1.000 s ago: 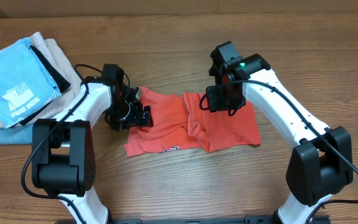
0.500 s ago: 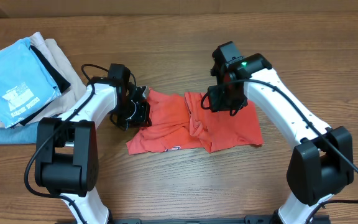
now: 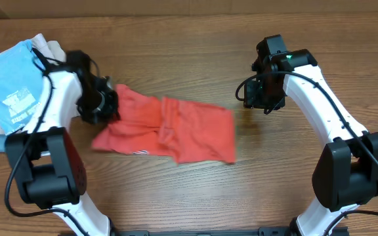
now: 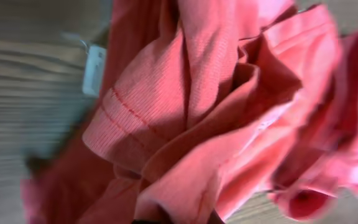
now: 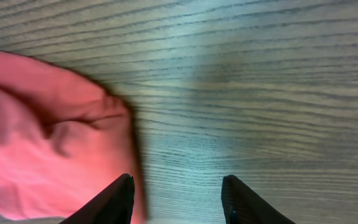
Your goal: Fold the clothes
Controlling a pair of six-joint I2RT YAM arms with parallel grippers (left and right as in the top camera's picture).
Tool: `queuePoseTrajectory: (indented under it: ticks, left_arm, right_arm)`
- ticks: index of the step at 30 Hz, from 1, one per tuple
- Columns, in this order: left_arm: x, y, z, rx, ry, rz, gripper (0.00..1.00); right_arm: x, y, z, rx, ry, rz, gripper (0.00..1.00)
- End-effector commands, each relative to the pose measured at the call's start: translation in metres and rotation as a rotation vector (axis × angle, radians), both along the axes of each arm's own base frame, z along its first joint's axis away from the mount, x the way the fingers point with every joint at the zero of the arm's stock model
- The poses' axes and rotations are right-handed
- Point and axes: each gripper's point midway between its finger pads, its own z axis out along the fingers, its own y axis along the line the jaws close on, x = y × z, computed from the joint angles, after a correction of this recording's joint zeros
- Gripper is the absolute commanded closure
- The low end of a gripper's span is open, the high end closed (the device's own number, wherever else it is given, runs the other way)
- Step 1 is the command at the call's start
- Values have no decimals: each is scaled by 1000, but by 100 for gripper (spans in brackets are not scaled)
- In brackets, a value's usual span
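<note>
The clothes, a red T-shirt (image 3: 176, 128), lie rumpled and stretched across the table's middle. My left gripper (image 3: 104, 105) is shut on the shirt's left end, close to the stack of folded garments. In the left wrist view bunched red cloth (image 4: 216, 112) fills the frame and hides the fingers; a white tag (image 4: 94, 70) shows at the upper left. My right gripper (image 3: 258, 98) hovers to the right of the shirt, apart from it. It stands open (image 5: 179, 180) over bare wood, and the shirt's edge (image 5: 48, 143) lies by its left finger (image 5: 120, 199).
A stack of folded garments sits at the far left, a light blue shirt (image 3: 15, 85) on top with beige cloth (image 3: 54, 49) under it. Wooden tabletop (image 3: 176, 39) stretches behind and in front of the shirt.
My left gripper has shut on the shirt's left end and dragged the whole shirt leftward. The right gripper has moved to the right, off the cloth.
</note>
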Motion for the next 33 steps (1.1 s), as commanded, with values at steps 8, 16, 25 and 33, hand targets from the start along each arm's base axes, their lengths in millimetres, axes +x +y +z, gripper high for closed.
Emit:
queuePoseTrajectory:
  ticks: [8,16,25,33]
  left_arm:
    - [20,-19,66,31,-96,-116,95]
    - [10,-11,51,171,-38,-149,95]
    - [5,1,47,232,-6,-118,87]
    - [0,12,47,293,24,-67,22]
  right_arm:
    - [-19,7,-29,41,48,15,51]
    - [-19,7,-29,42,48,16,51]
    - [-45,77,-5,409,59,347,50]
    - [-59,88,-25,306,75,399,38]
